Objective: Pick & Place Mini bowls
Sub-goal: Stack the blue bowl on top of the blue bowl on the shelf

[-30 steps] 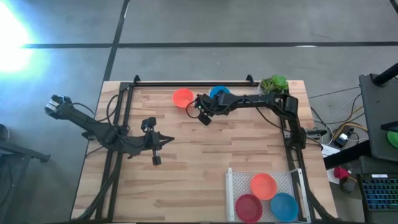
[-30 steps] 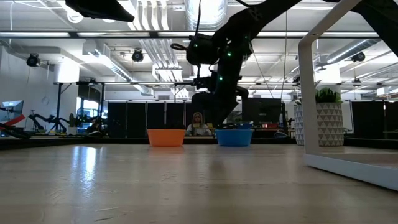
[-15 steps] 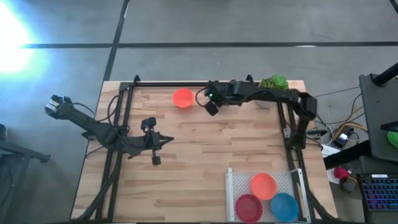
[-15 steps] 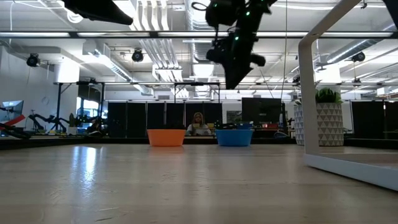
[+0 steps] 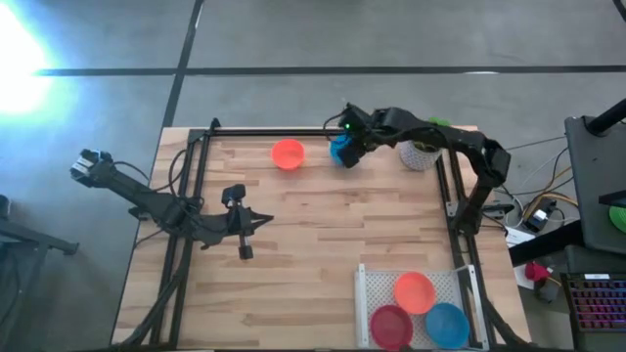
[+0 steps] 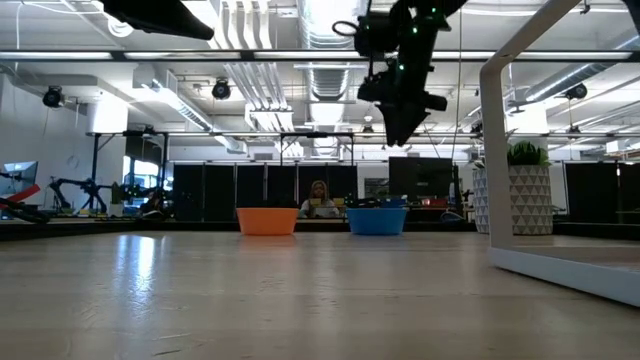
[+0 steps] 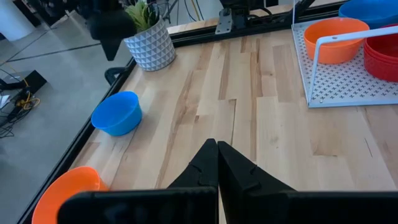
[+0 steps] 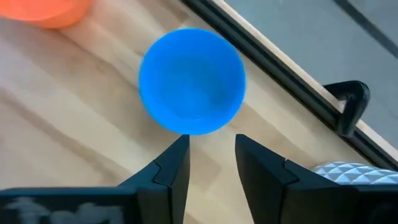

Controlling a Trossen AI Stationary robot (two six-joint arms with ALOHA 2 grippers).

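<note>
Two mini bowls waited near the table's far edge, a blue bowl (image 5: 339,150) beside an orange bowl (image 5: 288,154), while three more lay in the white rack (image 5: 370,286) at the near right corner. The right gripper (image 5: 355,143) hung above the blue bowl with its fingers parted and holding nothing; it likely needed to drop straight so one finger went inside the rim, clear of the plant pot (image 5: 422,151). The left gripper (image 5: 245,235) sat closed and empty near the table's left side.

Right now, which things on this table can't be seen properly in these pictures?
- Small blue plastic bowl: high view, partly covered by the right pincer above it.
- White patterned plant pot: right wrist view, cut off by the picture's edge.
- Red plastic bowl in the white rack: high view, cut by the bottom edge.
- Person beyond the table: low view, too small.
</note>
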